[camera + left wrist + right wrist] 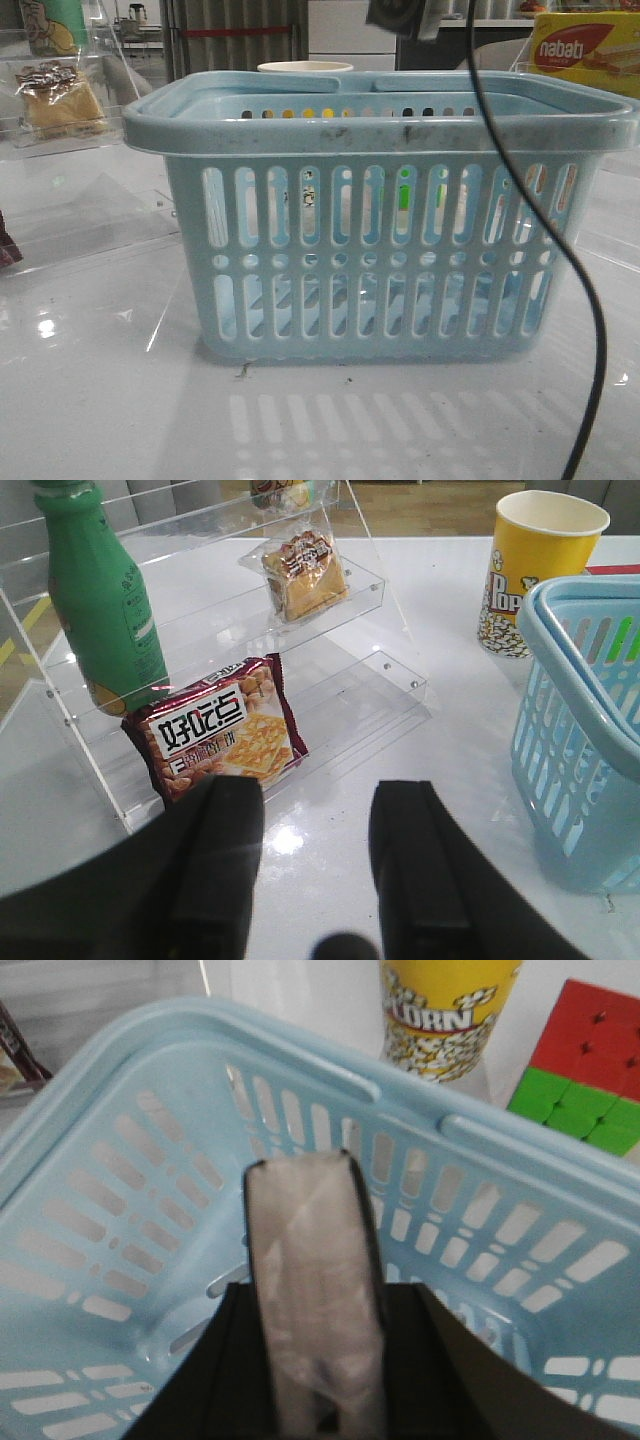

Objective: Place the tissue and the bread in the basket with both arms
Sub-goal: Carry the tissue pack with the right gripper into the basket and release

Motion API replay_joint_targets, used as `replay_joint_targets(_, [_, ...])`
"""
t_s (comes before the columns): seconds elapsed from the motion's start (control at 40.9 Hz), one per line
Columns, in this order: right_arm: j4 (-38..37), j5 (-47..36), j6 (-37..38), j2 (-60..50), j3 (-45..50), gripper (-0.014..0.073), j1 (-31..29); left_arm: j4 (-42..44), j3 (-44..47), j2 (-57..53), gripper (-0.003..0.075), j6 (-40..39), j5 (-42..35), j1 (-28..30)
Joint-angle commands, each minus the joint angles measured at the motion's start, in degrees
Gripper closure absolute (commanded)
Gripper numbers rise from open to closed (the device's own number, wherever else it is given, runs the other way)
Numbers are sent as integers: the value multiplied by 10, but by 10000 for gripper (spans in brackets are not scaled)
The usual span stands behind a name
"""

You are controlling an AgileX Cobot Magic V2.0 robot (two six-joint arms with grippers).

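The light blue basket [380, 215] fills the middle of the front view. My right gripper [315, 1305] is shut on the tissue [312, 1250], a greyish pack with dark edges, and holds it upright over the inside of the basket [120, 1100]. The bread [305, 575] lies in its clear wrapper on an upper step of the acrylic shelf, and also shows at the far left of the front view [60, 100]. My left gripper [315, 805] is open and empty above the table, in front of the shelf and left of the basket [580, 730].
On the acrylic shelf [380, 585] stand a green bottle [100, 600] and a dark red cracker pack [220, 730]. A yellow popcorn cup [535, 570] stands behind the basket. A colour cube [585, 1070] and a yellow-red nabati box [585, 50] are to the right. A black cable [590, 330] hangs in front.
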Motion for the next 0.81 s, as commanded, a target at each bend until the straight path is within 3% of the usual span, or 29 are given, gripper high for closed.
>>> replay_joint_targets(0.0, [7, -29, -6, 9, -20, 274, 4, -5, -14, 9, 393, -4, -47, -4])
replay_joint_targets(0.196, [7, -26, -6, 65, -20, 54, 4, -5, -14, 9, 393, -4, -47, -4])
replay_joint_targets(0.269, [6, -25, -6, 76, -21, 11, 3, -5, -14, 9, 393, -4, -47, -4])
replay_joint_targets(0.465, [5, -2, -30, 54, -34, 12, 3, -5, -14, 9, 393, -4, -48, -4])
replay_joint_targets(0.783, [0, 14, -88, -98, 29, 12, 3, -5, -14, 9, 393, -4, -51, -4])
